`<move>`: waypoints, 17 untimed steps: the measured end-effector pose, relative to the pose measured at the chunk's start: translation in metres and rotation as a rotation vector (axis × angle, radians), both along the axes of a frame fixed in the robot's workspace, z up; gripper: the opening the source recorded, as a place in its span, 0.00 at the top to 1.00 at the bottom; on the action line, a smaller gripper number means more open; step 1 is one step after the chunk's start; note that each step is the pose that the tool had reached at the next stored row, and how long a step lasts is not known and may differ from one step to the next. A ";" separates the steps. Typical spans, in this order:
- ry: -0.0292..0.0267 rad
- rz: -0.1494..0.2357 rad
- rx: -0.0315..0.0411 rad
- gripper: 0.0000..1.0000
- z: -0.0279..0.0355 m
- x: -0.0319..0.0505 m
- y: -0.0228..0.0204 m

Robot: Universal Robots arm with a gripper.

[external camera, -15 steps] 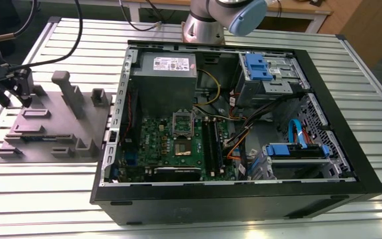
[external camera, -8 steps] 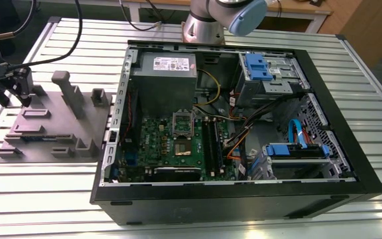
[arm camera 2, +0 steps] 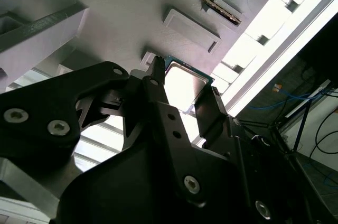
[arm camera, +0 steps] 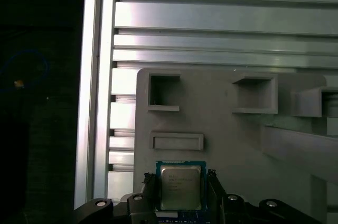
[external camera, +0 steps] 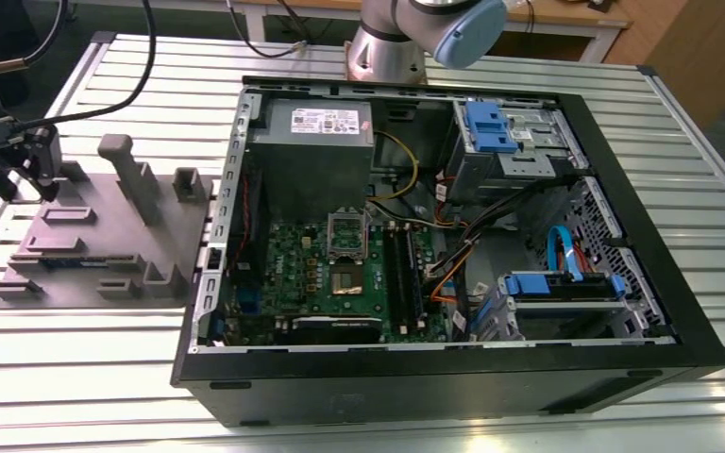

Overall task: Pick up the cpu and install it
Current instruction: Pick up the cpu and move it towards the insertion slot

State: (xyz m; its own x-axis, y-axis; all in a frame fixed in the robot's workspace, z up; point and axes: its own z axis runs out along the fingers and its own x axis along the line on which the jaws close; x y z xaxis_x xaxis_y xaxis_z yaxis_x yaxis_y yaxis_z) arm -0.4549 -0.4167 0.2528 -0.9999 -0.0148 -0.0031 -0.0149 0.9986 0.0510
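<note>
My gripper (arm camera: 181, 178) pinches the cpu (arm camera: 180, 188) by its edges
Grey fixture plate (arm camera: 222, 129) on a slatted aluminium table (arm camera: 211, 18), just beside the open computer case (external camera: 463, 387)

Arm (external camera: 395, 47) reaches to the exterior view's left, with the gripper (external camera: 29, 184) hanging downward. In both wrist views, its two fingers (arm camera 2: 161, 102) clamp opposite edges of the cpu (arm camera: 180, 187).

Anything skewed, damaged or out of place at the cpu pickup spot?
Nothing stands out. The small square silver-topped cpu looks level and square to the pockets of the grey plastic fixture tray, with no damage that shows, and the black end effector is right at it.
</note>
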 end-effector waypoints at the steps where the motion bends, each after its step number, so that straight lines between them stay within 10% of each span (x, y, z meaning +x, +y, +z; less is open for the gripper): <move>1: 0.0001 0.000 0.0000 0.53 0.0003 0.0000 0.0000; 17: 0.0000 0.000 0.0001 0.53 0.0048 0.0000 0.0000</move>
State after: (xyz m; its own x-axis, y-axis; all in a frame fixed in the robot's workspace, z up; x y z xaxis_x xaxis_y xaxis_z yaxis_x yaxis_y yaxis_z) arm -0.4549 -0.4167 0.2576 -0.9999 -0.0148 -0.0031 -0.0149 0.9986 0.0510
